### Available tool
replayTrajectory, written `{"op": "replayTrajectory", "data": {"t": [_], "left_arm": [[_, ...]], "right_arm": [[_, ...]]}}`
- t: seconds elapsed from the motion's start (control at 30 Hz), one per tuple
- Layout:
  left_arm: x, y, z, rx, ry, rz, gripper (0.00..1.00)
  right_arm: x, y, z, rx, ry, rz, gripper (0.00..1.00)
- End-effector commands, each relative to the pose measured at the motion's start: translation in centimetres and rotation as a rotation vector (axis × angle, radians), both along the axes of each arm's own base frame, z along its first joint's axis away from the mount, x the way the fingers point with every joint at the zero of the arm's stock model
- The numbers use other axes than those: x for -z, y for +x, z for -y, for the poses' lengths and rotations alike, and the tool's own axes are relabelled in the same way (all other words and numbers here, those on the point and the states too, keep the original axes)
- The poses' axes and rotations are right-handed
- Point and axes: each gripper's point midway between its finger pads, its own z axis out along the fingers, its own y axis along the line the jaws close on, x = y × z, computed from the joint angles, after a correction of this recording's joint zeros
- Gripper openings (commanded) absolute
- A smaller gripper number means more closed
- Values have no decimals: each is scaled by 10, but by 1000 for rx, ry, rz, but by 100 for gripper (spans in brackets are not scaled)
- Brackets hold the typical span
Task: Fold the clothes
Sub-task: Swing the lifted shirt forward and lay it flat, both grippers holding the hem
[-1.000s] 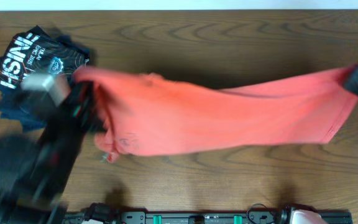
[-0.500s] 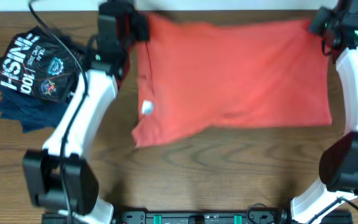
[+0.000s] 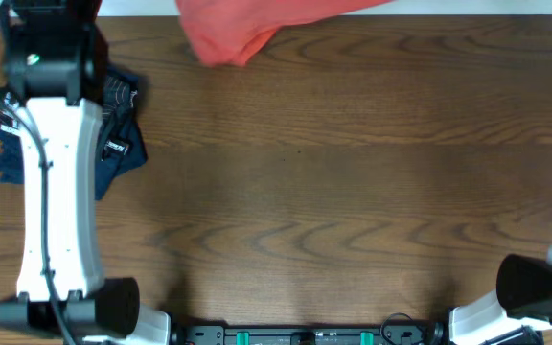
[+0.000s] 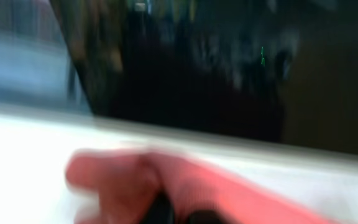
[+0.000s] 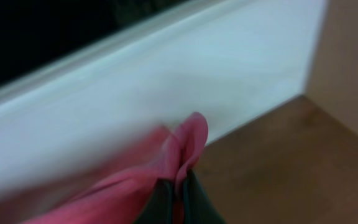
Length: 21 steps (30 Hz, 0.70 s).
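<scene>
Soft, even light falls on the table (image 3: 333, 192), with faint shadows and no glare. Ahead of the left gripper (image 4: 173, 214) everything smears, probably from motion blur. Around the right gripper (image 5: 178, 200) the T-shirt (image 5: 135, 180) looks only mildly soft.

The red-orange T-shirt (image 3: 242, 24) is held in the air over the table's (image 3: 305, 192) far edge, mostly out of view.

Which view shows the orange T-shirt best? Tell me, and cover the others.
Right wrist: the T-shirt is sharpest there, a fold pinched in the right gripper. Left wrist shows it blurred; overhead catches only a part at the top edge.
</scene>
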Motion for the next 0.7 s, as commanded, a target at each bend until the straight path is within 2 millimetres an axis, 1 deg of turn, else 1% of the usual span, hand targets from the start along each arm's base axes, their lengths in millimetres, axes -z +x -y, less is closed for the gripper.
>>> {"op": "replayTrajectory", "data": {"t": [0.0,0.03,0.1,0.2,0.27,0.37,0.43,0.53,0.57,0.63,0.67], "left_arm": [[58,-18,24,146,-36,-263,6],[77,-25,26,152,-37,-347,6],[127,-46,29,165,-24,-562,6],[186,-76,38,207,16,-810,6],[220,-95,45,240,40,-949,5],[264,-127,52,283,66,-1136,6],[289,-149,55,308,79,-1250,6],[319,-182,57,345,100,-1401,6],[330,-195,57,360,107,-1460,6],[345,-220,58,404,135,-1553,6],[350,-231,58,421,144,-1593,6]], "right_arm": [[48,-15,19,58,-46,-207,1],[62,-20,18,55,-38,-263,1],[94,-34,16,42,-27,-402,1],[140,-59,17,61,-17,-601,1],[168,-74,18,75,-11,-711,1],[210,-94,17,71,8,-848,1],[239,-112,15,69,26,-945,1],[272,-141,15,75,58,-1075,1],[282,-153,15,88,77,-1119,1],[302,-178,16,130,125,-1203,1],[307,-185,17,147,140,-1224,1]]}}
